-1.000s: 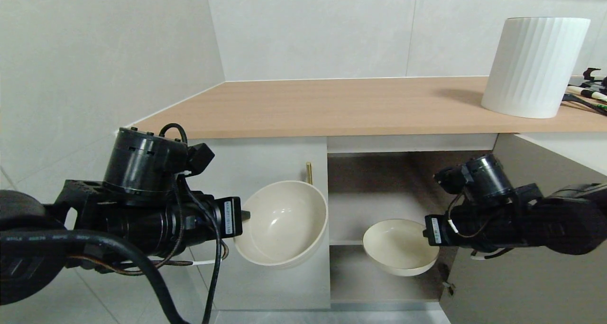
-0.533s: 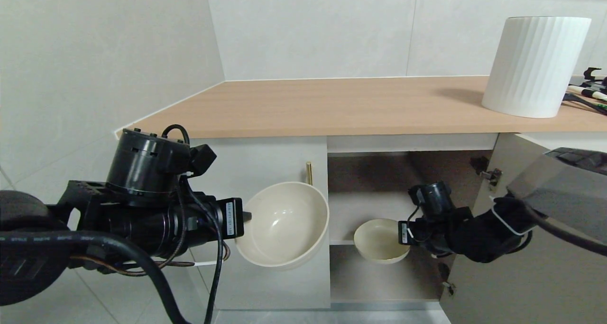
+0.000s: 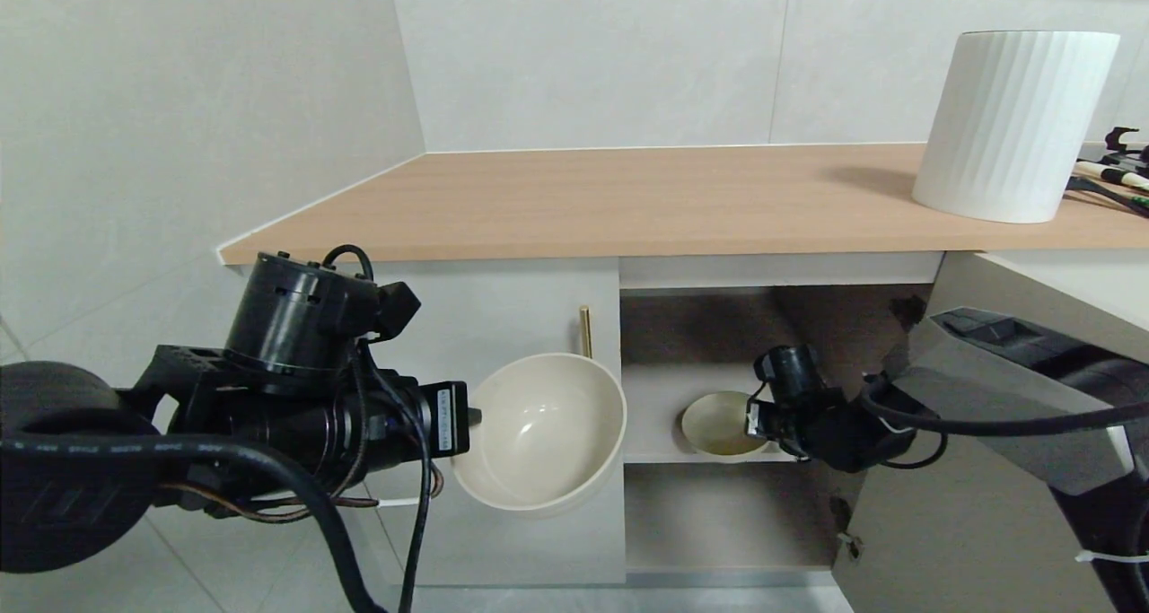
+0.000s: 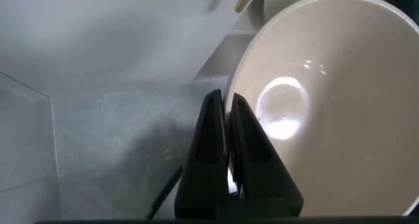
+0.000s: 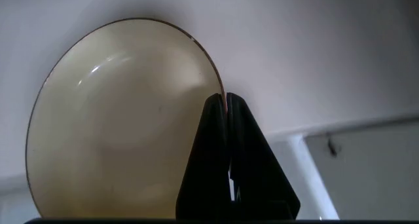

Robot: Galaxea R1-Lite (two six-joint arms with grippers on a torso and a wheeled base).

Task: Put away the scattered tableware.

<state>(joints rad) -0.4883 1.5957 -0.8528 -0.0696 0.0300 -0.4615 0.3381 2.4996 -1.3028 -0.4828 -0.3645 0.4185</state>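
Two cream bowls, both judged rigid, smooth-glazed and breakable, so each is likely to be slippery under a pinch and apt to chip against a board edge. The thin rim is the only practical hold, and a bowl held there is hanging off to one side and likely pulling at the grip.

The left gripper (image 4: 226,119) is clamping the large bowl (image 3: 543,433) with its fingers narrowed onto the rim at the bowl's 9 o'clock. The bowl is hanging tilted in front of the closed door (image 3: 503,326).

The right gripper (image 5: 226,112) is pinching the small bowl (image 3: 718,423) by the rim at its 3 o'clock, fingers drawn almost together. This bowl is sitting inside the open cabinet (image 3: 781,272), at 3 o'clock from the large bowl, low over the shelf (image 3: 651,415). Contact with the shelf cannot be told.
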